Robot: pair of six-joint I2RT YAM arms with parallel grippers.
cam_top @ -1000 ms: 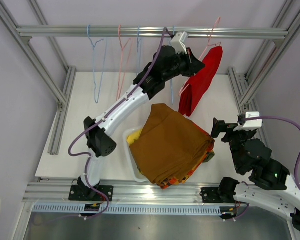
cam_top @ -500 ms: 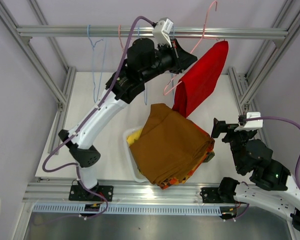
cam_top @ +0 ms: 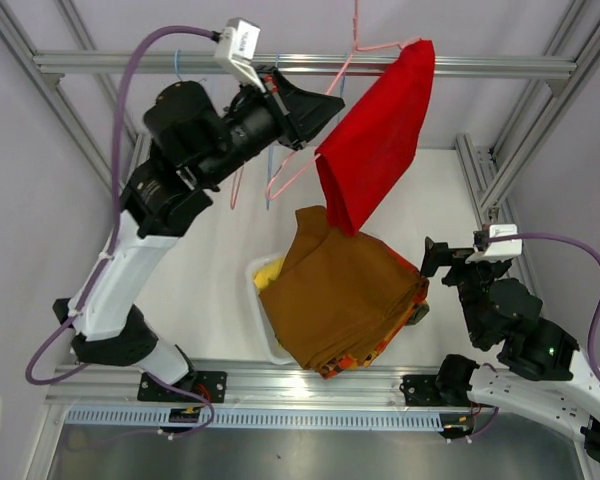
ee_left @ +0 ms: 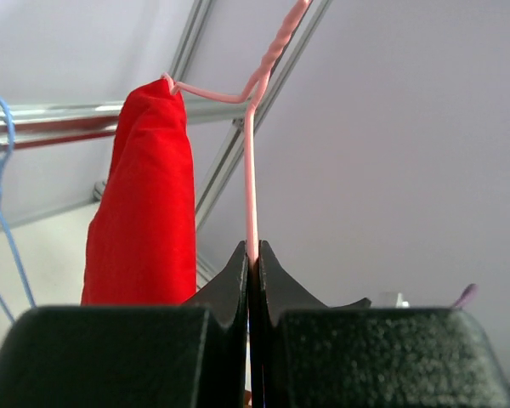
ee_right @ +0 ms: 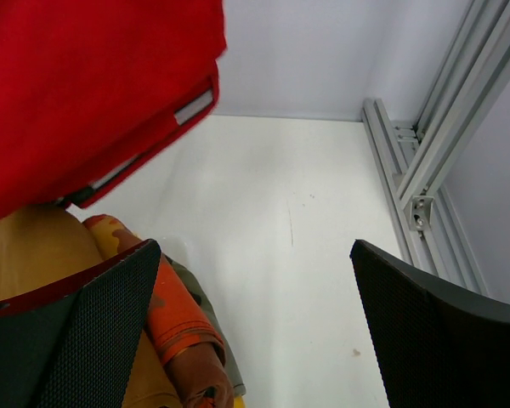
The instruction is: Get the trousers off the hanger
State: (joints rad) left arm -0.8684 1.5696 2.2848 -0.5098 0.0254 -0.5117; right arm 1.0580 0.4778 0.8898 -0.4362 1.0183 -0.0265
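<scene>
White worktop (cam_top: 200, 260) inside metal frame (cam_top: 480, 66). Left tool (ee_left: 251, 259) up high, pinched tight on thin wire of pink hanger (ee_left: 252, 170). Red trousers (cam_top: 380, 130) hang on hanger, tilted, in air above pile. Pile sits in white basket (cam_top: 258, 300): brown trousers (cam_top: 345, 290) on top, yellow trousers (cam_top: 270, 272) and orange trousers (cam_top: 365, 360) peek out under. Right tool (ee_right: 255, 323) low, near pile, wide apart, holds nothing.
</scene>
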